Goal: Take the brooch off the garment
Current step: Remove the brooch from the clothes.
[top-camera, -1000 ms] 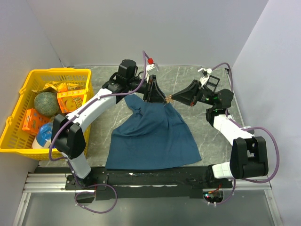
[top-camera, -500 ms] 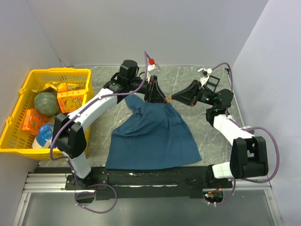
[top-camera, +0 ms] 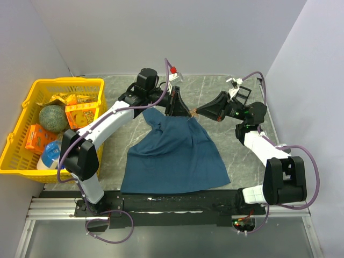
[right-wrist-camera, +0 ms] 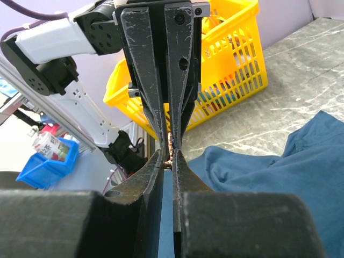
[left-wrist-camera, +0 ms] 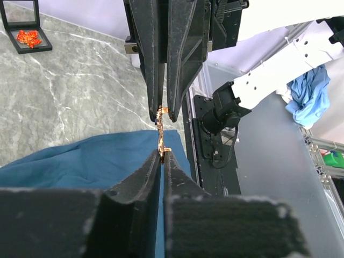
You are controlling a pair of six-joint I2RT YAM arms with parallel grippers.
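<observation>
The garment, a dark teal T-shirt, lies spread on the table well below where both grippers meet. The brooch is a thin golden piece above the cloth. My left gripper is shut on its near end. My right gripper, pointing the opposite way, is shut on its far end. From the right wrist, the right gripper pinches the brooch tip to tip with the left gripper. From above, the brooch is a small glint between the two.
A yellow basket with several groceries stands at the table's left edge. A small black box holding a red-orange ornament sits on the grey marbled table at the back. Walls close in on the left, back and right.
The left jaws have drawn in on the brooch. Neither arm nor the garment has visibly shifted in the top view.
</observation>
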